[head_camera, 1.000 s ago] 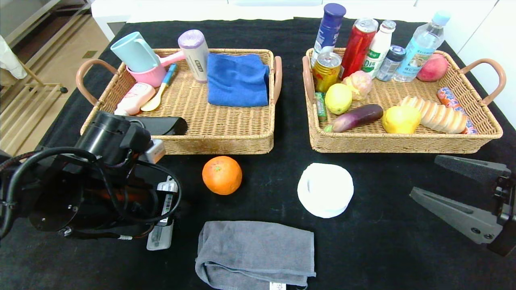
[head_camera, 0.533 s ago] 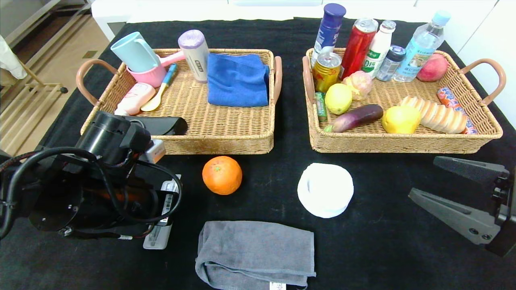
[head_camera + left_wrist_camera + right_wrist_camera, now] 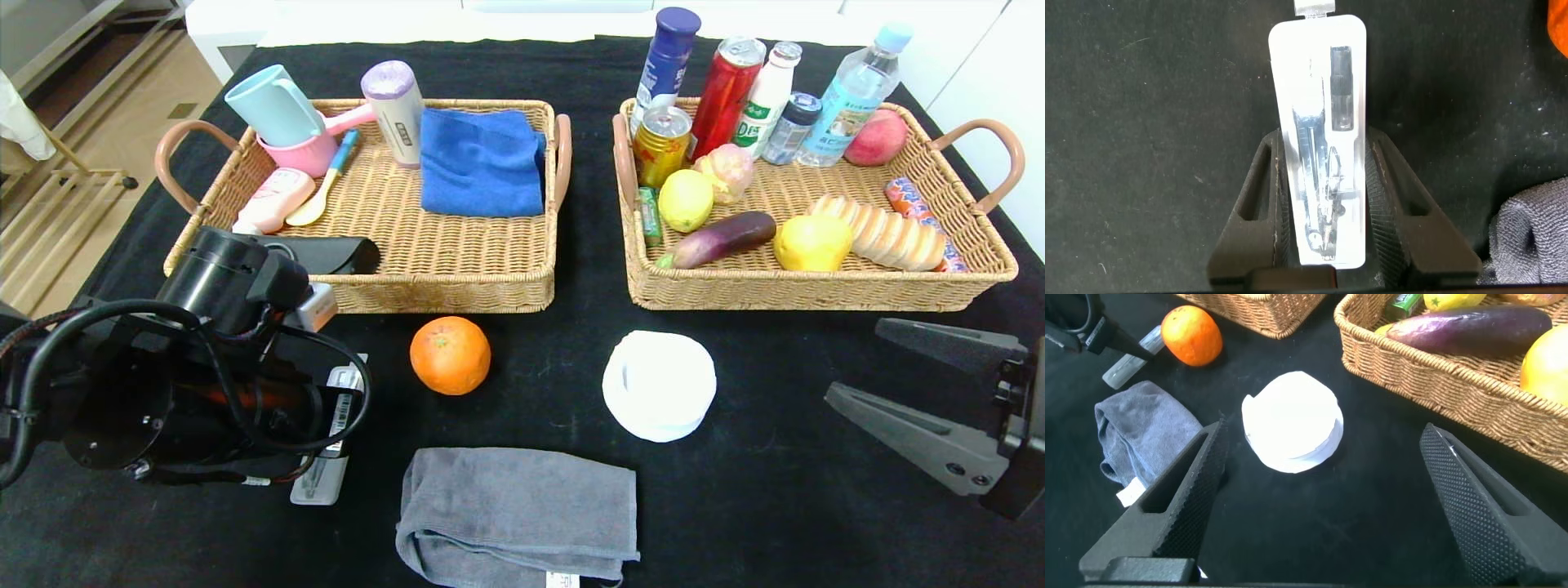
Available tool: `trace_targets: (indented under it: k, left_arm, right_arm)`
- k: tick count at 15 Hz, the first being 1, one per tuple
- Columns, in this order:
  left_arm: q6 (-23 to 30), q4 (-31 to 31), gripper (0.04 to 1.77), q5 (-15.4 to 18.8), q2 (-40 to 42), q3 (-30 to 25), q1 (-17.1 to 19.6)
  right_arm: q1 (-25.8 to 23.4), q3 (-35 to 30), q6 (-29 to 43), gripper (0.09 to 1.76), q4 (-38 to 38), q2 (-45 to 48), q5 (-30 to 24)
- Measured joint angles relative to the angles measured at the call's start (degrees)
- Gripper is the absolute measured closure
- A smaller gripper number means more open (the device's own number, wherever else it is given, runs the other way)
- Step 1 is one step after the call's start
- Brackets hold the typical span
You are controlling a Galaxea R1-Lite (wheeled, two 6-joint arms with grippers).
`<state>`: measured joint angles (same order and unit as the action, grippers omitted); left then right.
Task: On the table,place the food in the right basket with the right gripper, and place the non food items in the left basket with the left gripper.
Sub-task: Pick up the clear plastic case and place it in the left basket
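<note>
Grey towel (image 3: pixel 516 516) nearest on the table (image 3: pixel 775 506); left gripper (image 3: pixel 1331 214) clamped around the plastic case (image 3: pixel 1320 139); right gripper (image 3: pixel 918 384) spread wide, holding nothing; orange (image 3: pixel 450 355) and white roll (image 3: pixel 659 396) beyond; pear (image 3: pixel 812 242) and bread (image 3: pixel 886 231) farther, in the right basket (image 3: pixel 816 290).

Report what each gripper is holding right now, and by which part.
The left gripper is closed on the clear plastic tool case, its fingers pressing the two long sides near the middle as it lies on the table. The right gripper is open and holds nothing.
</note>
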<state>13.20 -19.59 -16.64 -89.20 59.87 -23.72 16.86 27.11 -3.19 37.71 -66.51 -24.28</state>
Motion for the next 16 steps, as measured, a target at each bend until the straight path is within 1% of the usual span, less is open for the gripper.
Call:
trace_targets:
  k: [6,12,16]
  left_arm:
    - [-0.22,-0.06,1.18,-0.22,0.59,-0.09,-0.02]
    - [-0.65,0.07,1.18,1.40,7.47,0.44,-0.55]
    - [-0.06,1.13,1.18,0.99,10.14,2.80,-0.09]
  right_arm:
    - [-0.35,-0.11,-0.20,0.14,0.02,-0.18,0.00]
    - [-1.40,0.20,-0.22,0.14,0.02,-0.18,-0.10]
    - [-1.46,0.20,-0.20,0.14,0.05,-0.02,-0.10]
